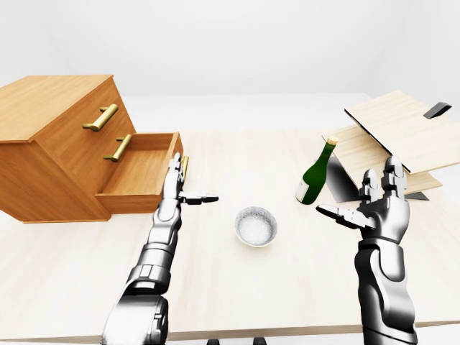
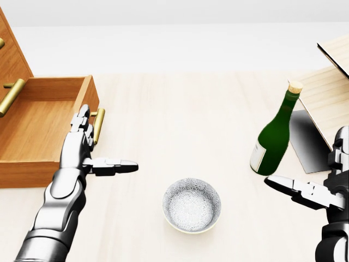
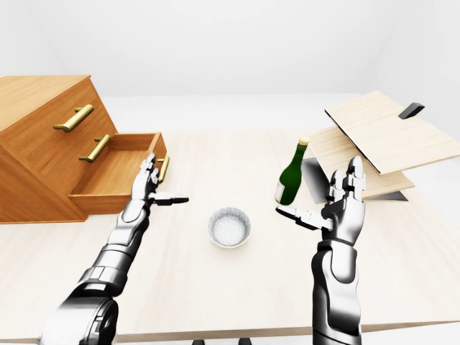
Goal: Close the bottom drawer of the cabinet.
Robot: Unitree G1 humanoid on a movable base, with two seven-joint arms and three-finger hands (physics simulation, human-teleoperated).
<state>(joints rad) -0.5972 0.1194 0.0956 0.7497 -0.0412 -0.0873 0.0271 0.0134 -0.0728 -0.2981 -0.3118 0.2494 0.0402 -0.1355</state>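
The wooden cabinet (image 1: 54,147) stands at the left of the table. Its bottom drawer (image 2: 38,123) is pulled far out and shows nothing inside. A brass handle (image 2: 97,125) runs along the drawer's front panel. My left hand (image 2: 90,150) is open, fingers upright just beside that handle and thumb pointing right. Whether the fingers touch the panel I cannot tell. My right hand (image 2: 308,192) is open and holds nothing, low at the right of the head view, below the bottle.
A green bottle (image 2: 273,135) with a cork stands upright at the right. A speckled white bowl (image 2: 192,204) sits mid-table. Tilted wooden boards (image 1: 399,136) on a dark stand rise at the far right. The table (image 2: 180,103) is pale wood.
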